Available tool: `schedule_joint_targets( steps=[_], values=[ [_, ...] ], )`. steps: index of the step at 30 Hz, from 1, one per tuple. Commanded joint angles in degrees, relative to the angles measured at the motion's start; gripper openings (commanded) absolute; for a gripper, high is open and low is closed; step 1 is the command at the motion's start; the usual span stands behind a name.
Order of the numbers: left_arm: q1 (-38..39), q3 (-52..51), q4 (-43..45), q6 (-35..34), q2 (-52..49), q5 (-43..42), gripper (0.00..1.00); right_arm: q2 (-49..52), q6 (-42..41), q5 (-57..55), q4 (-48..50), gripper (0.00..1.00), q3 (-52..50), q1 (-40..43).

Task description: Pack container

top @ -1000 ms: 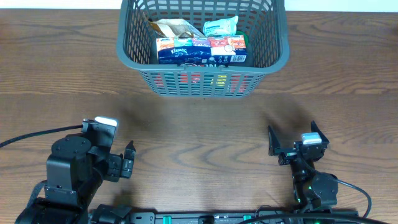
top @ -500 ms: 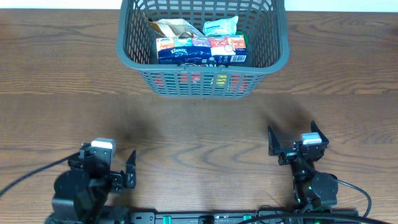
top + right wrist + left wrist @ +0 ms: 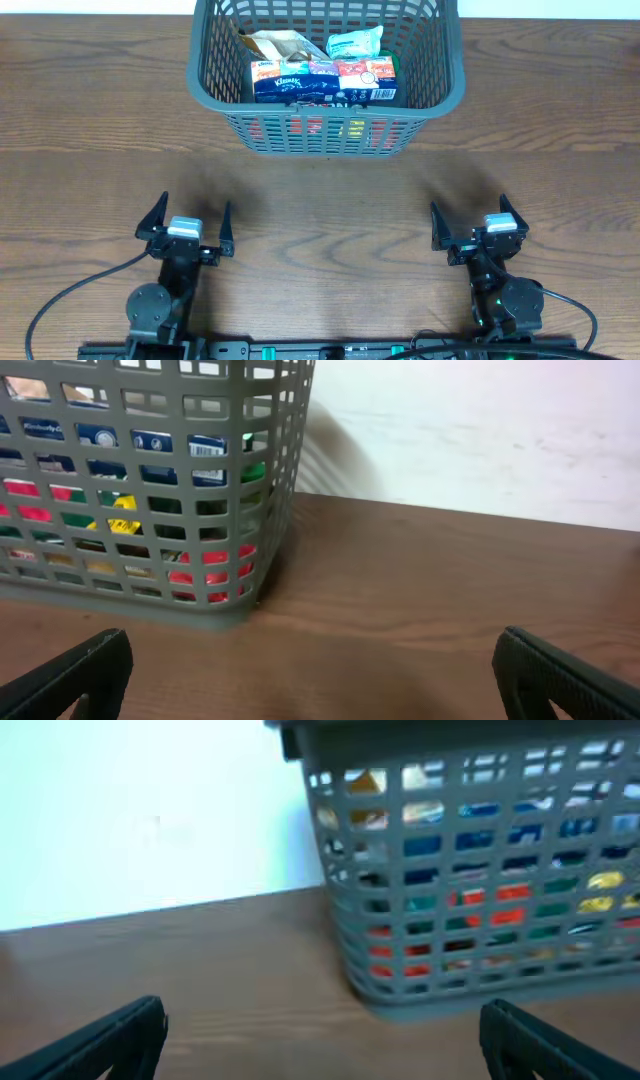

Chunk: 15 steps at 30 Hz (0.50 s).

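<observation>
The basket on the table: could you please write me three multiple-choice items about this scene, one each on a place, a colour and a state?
1. Where on the table does the basket stand?
A. Near left corner
B. Near right corner
C. Far side, about the middle

2. What colour is the basket?
A. Red
B. Grey
C. White

3. How do the left gripper and the right gripper stand?
A. Both open and empty
B. Both shut
C. One shut on a packet

Answers:
1 C: the overhead view shows it at the far edge, roughly centred.
2 B: its slotted walls and rim are grey in every view.
3 A: each wrist view shows fingers spread wide with only bare table between them.
</observation>
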<state>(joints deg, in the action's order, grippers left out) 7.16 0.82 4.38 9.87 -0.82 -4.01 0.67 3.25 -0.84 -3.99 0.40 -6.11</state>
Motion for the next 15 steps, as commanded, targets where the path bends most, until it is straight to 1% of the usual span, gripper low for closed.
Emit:
schedule_joint_targets(
  steps=[1, 4, 7, 12, 15],
  values=[
    [-0.4, -0.6, 1.5, 4.3, 0.7, 2.3, 0.98, -0.4, 0.7, 0.3, -0.3, 0.99, -0.1, 0.5],
    [-0.4, -0.6, 1.3, 8.0, 0.7, 2.3, 0.98, -0.4, 0.7, 0.3, -0.3, 0.99, -0.1, 0.5],
    [-0.4, -0.6, -1.6, 9.8, 0.7, 2.4, 0.98, -0.4, 0.7, 0.3, -0.3, 0.99, -0.1, 0.5],
    [-1.4, -0.6, -7.9, 9.8, 0.7, 3.2, 0.98, -0.4, 0.7, 0.3, -0.3, 0.99, -0.1, 0.5],
    [-2.5, -0.6, -8.5, 9.8, 0.7, 3.3, 0.98, -0.4, 0.7, 0.3, -0.3, 0.99, -0.1, 0.5]
  ],
)
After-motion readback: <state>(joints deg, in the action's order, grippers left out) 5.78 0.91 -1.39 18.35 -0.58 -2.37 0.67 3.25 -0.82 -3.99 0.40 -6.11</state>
